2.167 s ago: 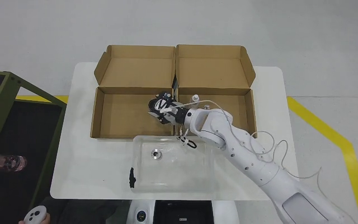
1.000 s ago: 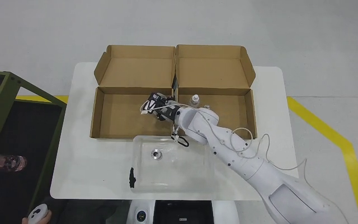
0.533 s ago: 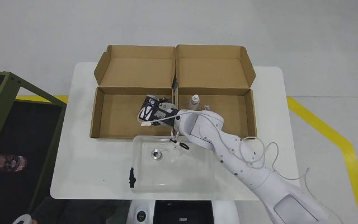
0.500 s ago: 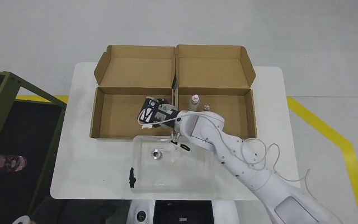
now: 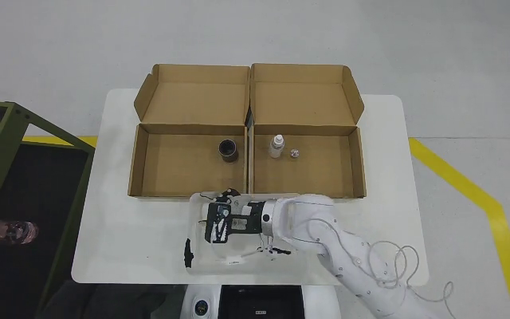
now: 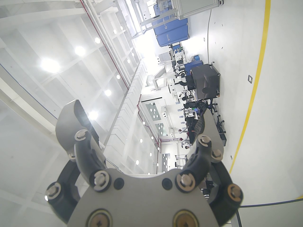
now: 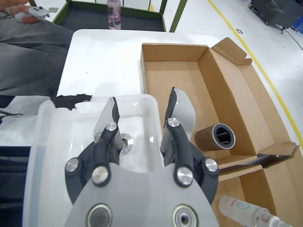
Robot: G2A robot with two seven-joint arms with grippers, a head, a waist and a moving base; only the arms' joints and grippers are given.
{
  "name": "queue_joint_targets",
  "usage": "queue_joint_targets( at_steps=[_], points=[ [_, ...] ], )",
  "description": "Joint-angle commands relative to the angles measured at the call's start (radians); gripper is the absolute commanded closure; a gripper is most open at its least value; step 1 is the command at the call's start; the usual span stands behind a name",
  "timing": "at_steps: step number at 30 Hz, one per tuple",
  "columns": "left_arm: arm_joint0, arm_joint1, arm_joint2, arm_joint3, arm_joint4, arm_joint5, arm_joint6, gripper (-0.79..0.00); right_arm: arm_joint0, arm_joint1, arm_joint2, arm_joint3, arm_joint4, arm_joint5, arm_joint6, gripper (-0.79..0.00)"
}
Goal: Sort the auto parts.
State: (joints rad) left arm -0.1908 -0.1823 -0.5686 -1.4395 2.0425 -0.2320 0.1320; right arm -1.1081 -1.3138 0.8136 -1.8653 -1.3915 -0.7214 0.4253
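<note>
The right tool [image 7: 143, 100] has its two fingers spread apart, with nothing between them. It hangs over the see-through plastic tub [image 7: 39, 131], with its tips pointing nearly level across it. I think that is a good spot for picking up the next part. Just under the fingers, on the tub floor, lies a small round shiny metal disc [image 7: 125, 142]. It is the only part I can see in the tub. It lies flat, so the tips would need to go low on both sides to pinch it.

Beside the tub sits a brown cardboard box with its lid folded back [image 7: 213, 72]. A short dark metal tube [image 7: 214, 138] is inside it. A second brown cardboard box [image 5: 327, 163] touches the first. It holds a small white plastic bottle [image 5: 276, 146] and, just beside it, a tiny silver bit [image 5: 294, 153] (too small to tell what it is). So each box seems to keep its own kind of thing. Everything stands on the white counter [image 5: 119, 223].

The left tool [image 6: 137, 112] is spread apart too and holds nothing. It points out across the room and a little upward — likely to keep out of the way.
</note>
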Motion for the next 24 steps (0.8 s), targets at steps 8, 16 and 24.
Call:
queue_joint_targets(
  at_steps=[8, 16, 24],
  points=[
    [0.000, 0.000, 0.000, 0.000, 0.000, 0.000, 0.000, -0.785, -0.124, 0.037, 0.006, -0.064, -0.139, -0.081, -0.026, -0.388],
    [0.000, 0.000, 0.000, 0.000, 0.000, 0.000, 0.000, -0.785, -0.133, 0.045, 0.005, -0.024, -0.215, -0.041, -0.079, -0.391],
    [0.000, 0.000, 0.000, 0.000, 0.000, 0.000, 0.000, -0.785, -0.103, 0.040, 0.000, 0.034, -0.229, 0.008, -0.085, -0.413]
  ],
)
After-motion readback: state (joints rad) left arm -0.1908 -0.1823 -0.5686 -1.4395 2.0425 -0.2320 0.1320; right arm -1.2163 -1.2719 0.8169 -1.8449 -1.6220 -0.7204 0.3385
